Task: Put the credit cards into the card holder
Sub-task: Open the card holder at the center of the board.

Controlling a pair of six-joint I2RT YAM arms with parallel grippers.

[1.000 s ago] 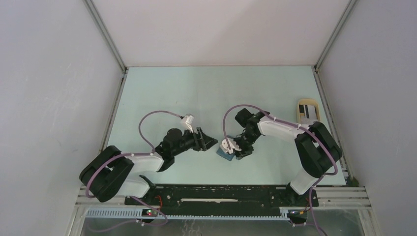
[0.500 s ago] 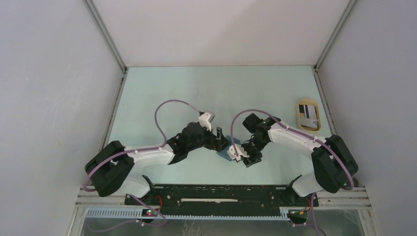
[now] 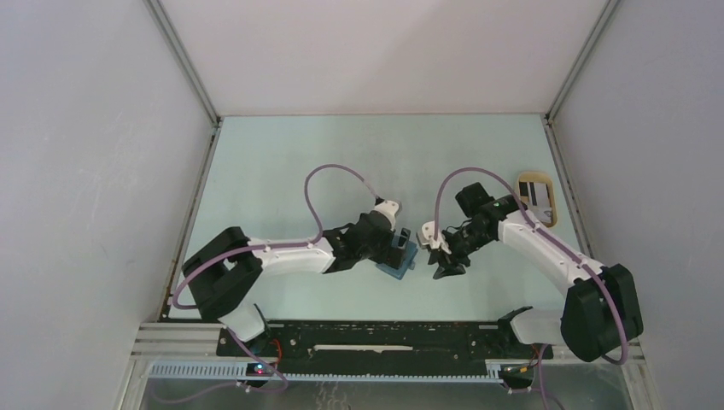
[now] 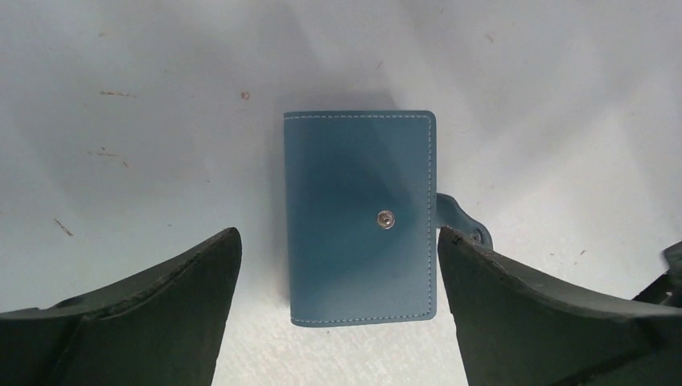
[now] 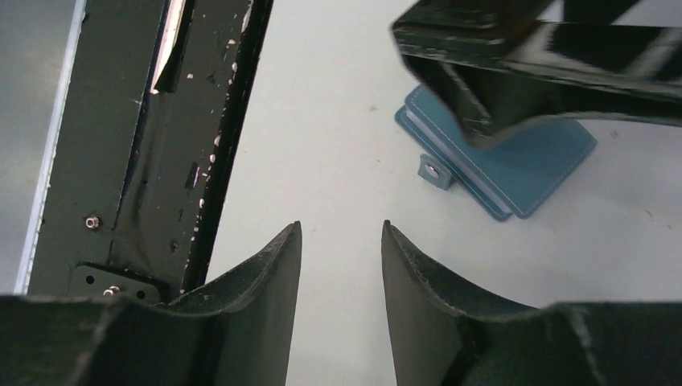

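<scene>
The left end effector, spread wide, hangs over the closed card holder, flanking its long sides; the right end effector, narrowly parted and seemingly empty, sits just beside.

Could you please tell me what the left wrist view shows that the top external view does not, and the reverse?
Only the left wrist view shows the small silver snap button on the closed teal-blue folding wallet and its pale stitching. Only the top external view shows the beige oval tray holding a whitish dark-striped card, and the open right hand beside the wallet. Both show the wallet flat on the pale table between the open fingers of the left hand.
</scene>
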